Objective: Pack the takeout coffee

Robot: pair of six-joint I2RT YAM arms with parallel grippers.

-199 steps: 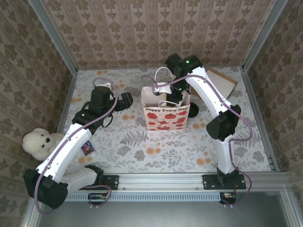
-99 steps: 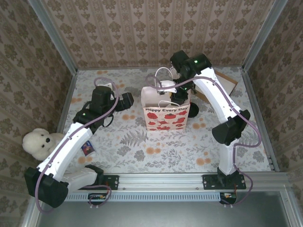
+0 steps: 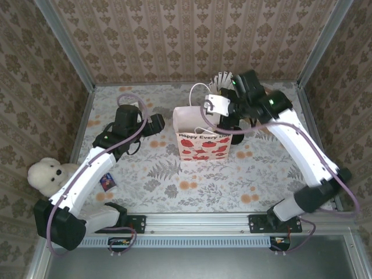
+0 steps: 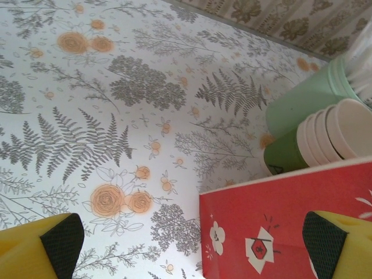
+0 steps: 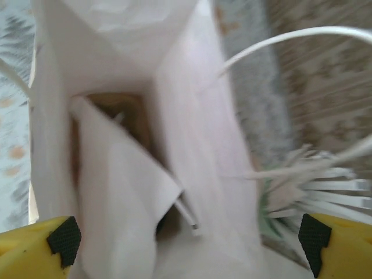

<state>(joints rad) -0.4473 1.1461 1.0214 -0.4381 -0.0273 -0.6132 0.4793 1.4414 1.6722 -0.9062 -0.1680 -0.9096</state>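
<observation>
The red-and-white paper bag (image 3: 203,142) stands upright mid-table with its mouth open. The takeout coffee is hidden. My right gripper (image 3: 211,109) hovers over the bag's back right corner, open. In its wrist view the right gripper (image 5: 189,244) looks down into the bag's white inside (image 5: 116,70), where folded paper and a brown floor show; the picture is blurred. My left gripper (image 3: 156,124) waits left of the bag, open. In its wrist view the left gripper (image 4: 192,250) has nothing between its fingers, and the bag's red side (image 4: 279,221) lies just ahead.
A stack of lidless green cups (image 4: 325,133) and a green holder of white sticks (image 4: 302,99) stand behind the bag; the sticks (image 3: 222,78) fan out near my right wrist. A cardboard box (image 3: 278,100) sits back right. A white teddy (image 3: 46,174) and a small packet (image 3: 107,182) lie at the left.
My right gripper has risen out of the bag's mouth, drawn back to the right and opened. The right arm has swung outward. The left arm has hardly moved.
</observation>
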